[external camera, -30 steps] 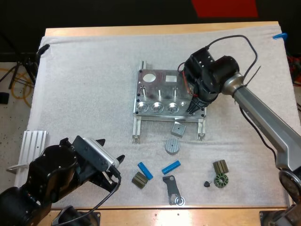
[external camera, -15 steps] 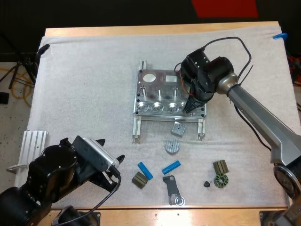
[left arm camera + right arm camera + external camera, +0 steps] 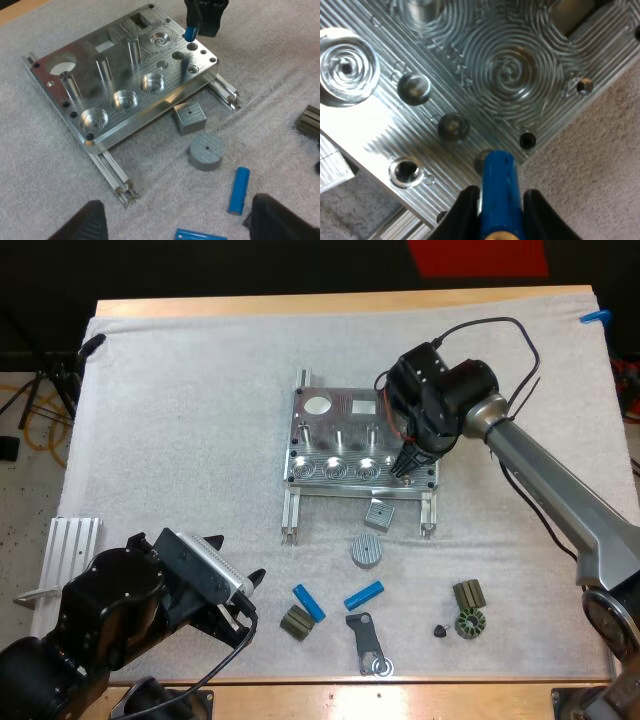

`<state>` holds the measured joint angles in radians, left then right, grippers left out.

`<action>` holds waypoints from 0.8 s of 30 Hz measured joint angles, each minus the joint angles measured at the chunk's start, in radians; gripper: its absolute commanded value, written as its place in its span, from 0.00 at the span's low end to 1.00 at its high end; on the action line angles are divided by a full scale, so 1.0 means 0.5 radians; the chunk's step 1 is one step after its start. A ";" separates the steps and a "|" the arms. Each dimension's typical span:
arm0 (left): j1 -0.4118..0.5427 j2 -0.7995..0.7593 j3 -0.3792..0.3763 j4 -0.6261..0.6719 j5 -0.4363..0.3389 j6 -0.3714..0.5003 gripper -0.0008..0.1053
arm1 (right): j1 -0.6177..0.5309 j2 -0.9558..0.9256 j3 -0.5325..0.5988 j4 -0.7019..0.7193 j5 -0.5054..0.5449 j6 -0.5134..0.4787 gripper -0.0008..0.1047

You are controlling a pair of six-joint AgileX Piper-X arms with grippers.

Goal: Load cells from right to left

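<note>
The metal fixture (image 3: 345, 445) lies mid-mat. My right gripper (image 3: 408, 468) hangs over its front right corner, shut on a blue cylinder (image 3: 499, 187) held upright. The cylinder's lower end (image 3: 190, 34) sits just over a small hole near that corner; I cannot tell whether it has entered. Two more blue cylinders (image 3: 308, 602) (image 3: 364, 595) lie on the mat in front of the fixture. At the front left, my left gripper (image 3: 250, 595) stands open, high and short of the two cylinders (image 3: 239, 190).
A grey cube (image 3: 378, 513) and a grey round puck (image 3: 366, 550) lie just in front of the fixture. Dark parts (image 3: 296, 622) (image 3: 468, 592) (image 3: 468, 623) and a flat bracket (image 3: 368, 642) lie along the front. A ribbed aluminium piece (image 3: 72, 545) lies at the mat's left edge.
My right gripper has shifted slightly left with the blue cylinder, settling over the fixture's front right corner. The left arm has not moved.
</note>
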<state>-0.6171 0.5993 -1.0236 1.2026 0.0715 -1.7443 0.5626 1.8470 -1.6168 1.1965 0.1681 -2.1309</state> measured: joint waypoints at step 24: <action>0.000 0.000 0.000 0.000 0.000 0.000 0.58 | -0.026 0.069 0.000 0.020 -0.073 0.044 0.01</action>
<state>-0.6171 0.5993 -1.0236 1.2026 0.0715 -1.7443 0.5496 1.8816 -1.6168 1.2067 0.1318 -2.1087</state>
